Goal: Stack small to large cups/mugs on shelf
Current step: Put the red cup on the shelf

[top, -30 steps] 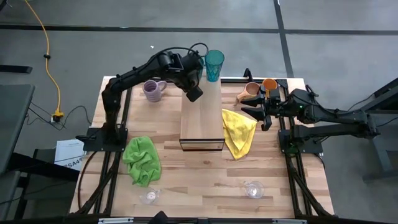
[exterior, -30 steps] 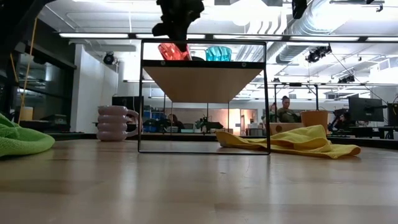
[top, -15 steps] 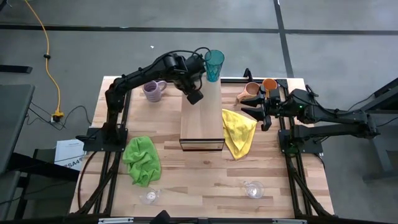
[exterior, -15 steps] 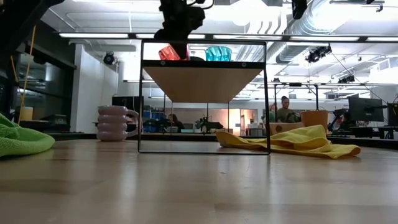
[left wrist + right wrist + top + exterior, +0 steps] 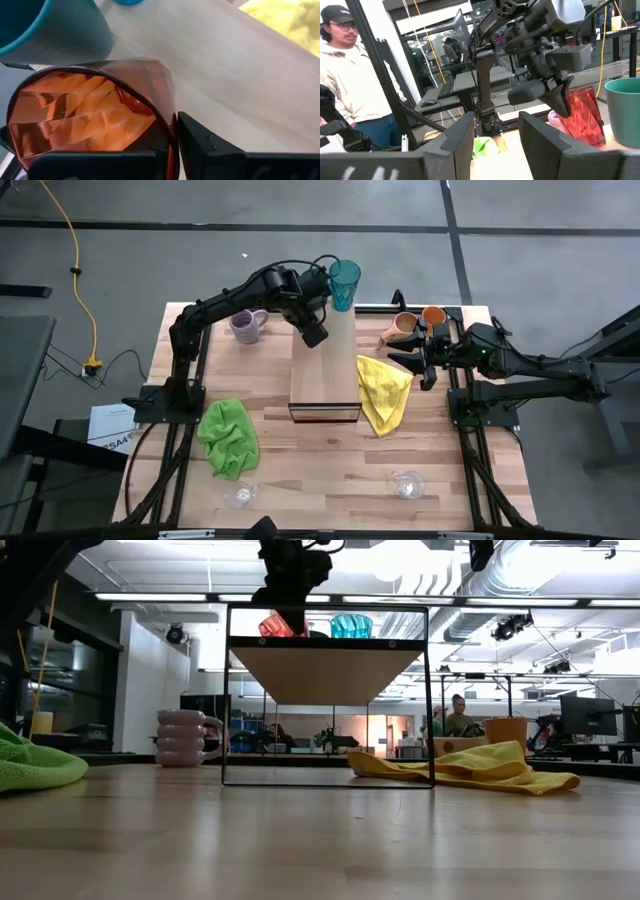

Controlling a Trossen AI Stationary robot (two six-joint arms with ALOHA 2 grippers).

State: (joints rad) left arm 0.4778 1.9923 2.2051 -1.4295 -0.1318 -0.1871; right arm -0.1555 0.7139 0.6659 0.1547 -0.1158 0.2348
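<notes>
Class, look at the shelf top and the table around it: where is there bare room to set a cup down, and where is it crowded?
The shelf is bare from its middle to its near end. The table is bare between the green cloth and the clear glass. The shelf's far end is crowded: the teal tumbler and the left pincer with the amber tumbler.

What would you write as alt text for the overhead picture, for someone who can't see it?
Seen from above, the left gripper holds an amber-orange tumbler over the far end of the shelf, beside a teal tumbler. The right gripper waits, jaws open, near a yellow cloth, with a green cloth and lavender mug on the table.
</notes>
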